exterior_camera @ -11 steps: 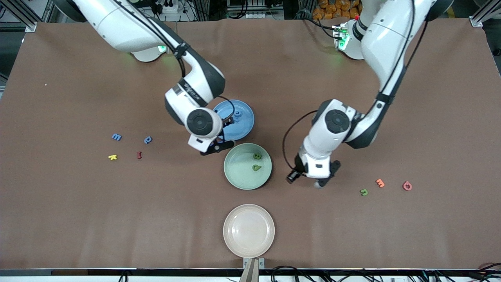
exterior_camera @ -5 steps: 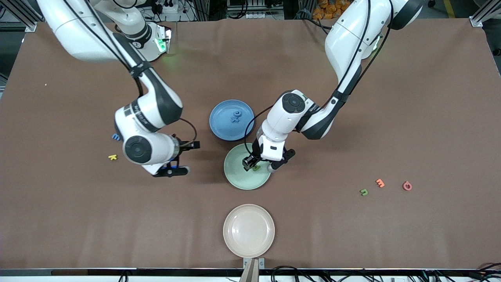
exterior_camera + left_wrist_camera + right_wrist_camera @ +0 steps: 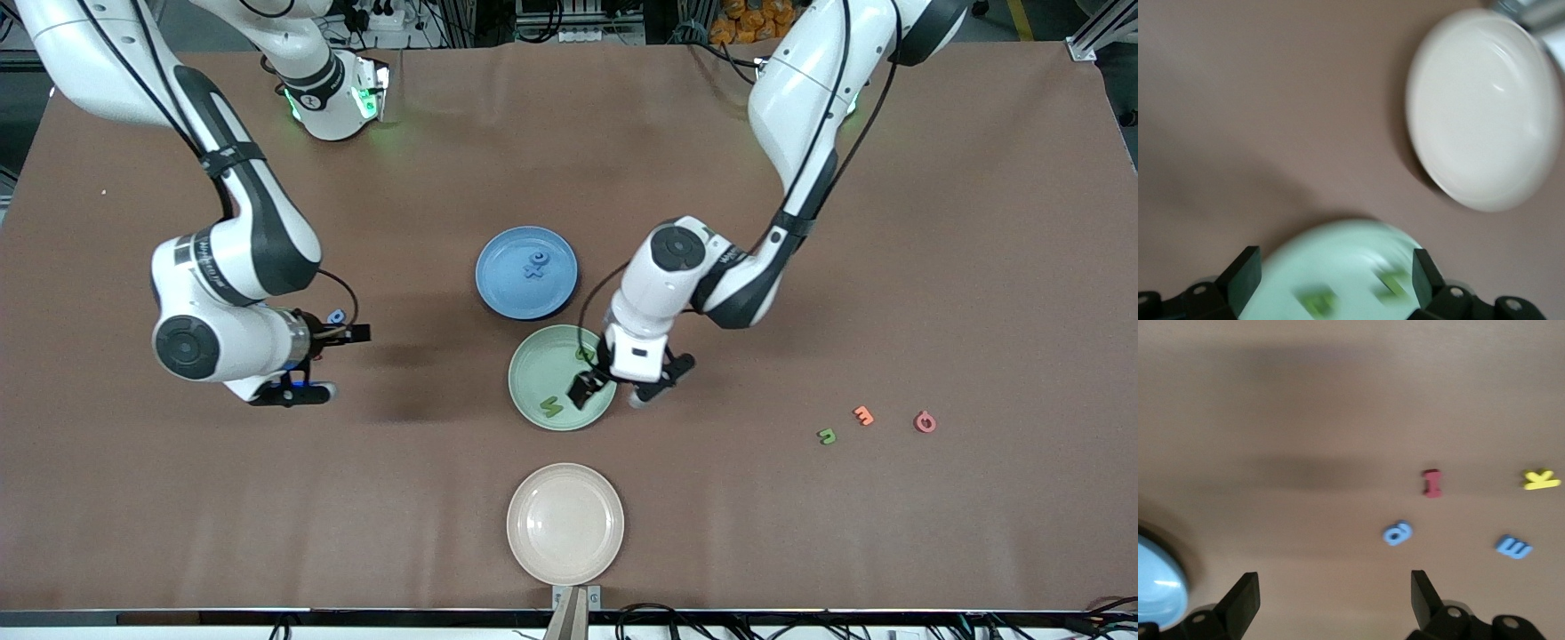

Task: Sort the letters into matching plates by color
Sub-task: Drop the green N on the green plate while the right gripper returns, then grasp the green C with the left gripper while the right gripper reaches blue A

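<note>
Brown table, beige-pink plate nearest camera

Two letters in one plate, three in the plate just nearer the camera

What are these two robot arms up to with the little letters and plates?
They are sorting letters by color. The left gripper hangs open over the green plate, which holds green letters. The right gripper is open above the blue letter lying on the table toward the right arm's end. The blue plate already holds blue letters.
</note>
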You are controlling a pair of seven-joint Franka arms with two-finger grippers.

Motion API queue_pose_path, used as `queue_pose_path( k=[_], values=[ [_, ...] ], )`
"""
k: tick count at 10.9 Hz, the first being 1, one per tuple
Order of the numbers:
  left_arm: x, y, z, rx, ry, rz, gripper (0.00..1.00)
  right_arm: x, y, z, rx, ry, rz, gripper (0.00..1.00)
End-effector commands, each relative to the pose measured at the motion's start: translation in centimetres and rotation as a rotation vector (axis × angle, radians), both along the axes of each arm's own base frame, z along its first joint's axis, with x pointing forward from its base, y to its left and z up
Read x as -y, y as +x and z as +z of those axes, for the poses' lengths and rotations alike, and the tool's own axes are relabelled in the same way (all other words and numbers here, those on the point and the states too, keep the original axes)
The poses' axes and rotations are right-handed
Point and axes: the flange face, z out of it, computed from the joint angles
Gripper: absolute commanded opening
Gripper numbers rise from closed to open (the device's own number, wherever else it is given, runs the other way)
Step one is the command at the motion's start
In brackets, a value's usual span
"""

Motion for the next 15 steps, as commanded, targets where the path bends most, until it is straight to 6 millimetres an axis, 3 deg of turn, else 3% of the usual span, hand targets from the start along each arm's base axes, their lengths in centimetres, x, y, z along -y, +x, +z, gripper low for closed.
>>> queue_pose_path(
  k=[1,3,4,6,7,9,11,15],
  values=[
    [-12.4,5.6,-1.9,-0.087,0.226,-0.045,1.00,4.8,-0.5,0.7,0.020,0.017,0.089,1.00],
    [-19.6,8.1,-3.1,-0.140,0.256,0.014,1.00,8.3,0.0,2.7,0.059,-0.004,0.036,1.00],
    [-22.3,8.6,-4.5,-0.161,0.268,0.014,1.00,10.3,0.1,2.5,0.070,-0.021,0.024,1.00],
    [-26.5,9.4,-5.1,-0.187,0.310,-0.086,1.00,12.7,-0.6,3.0,0.101,-0.017,0.081,1.00],
    [-27.7,9.4,-5.2,-0.216,0.329,-0.122,1.00,12.9,-1.9,2.8,0.123,-0.023,0.083,1.00],
    [-29.3,9.4,-5.4,-0.241,0.343,-0.158,1.00,12.5,-4.9,0.2,0.182,-0.028,0.089,1.00],
    [-31.6,9.8,-5.5,-0.248,0.359,-0.230,1.00,11.9,-6.4,-2.4,0.169,-0.025,0.091,1.00],
    [-33.1,9.9,-6.6,-0.246,0.377,-0.370,1.00,7.3,-8.3,-4.8,0.141,-0.059,-0.077,0.98]
  ],
)
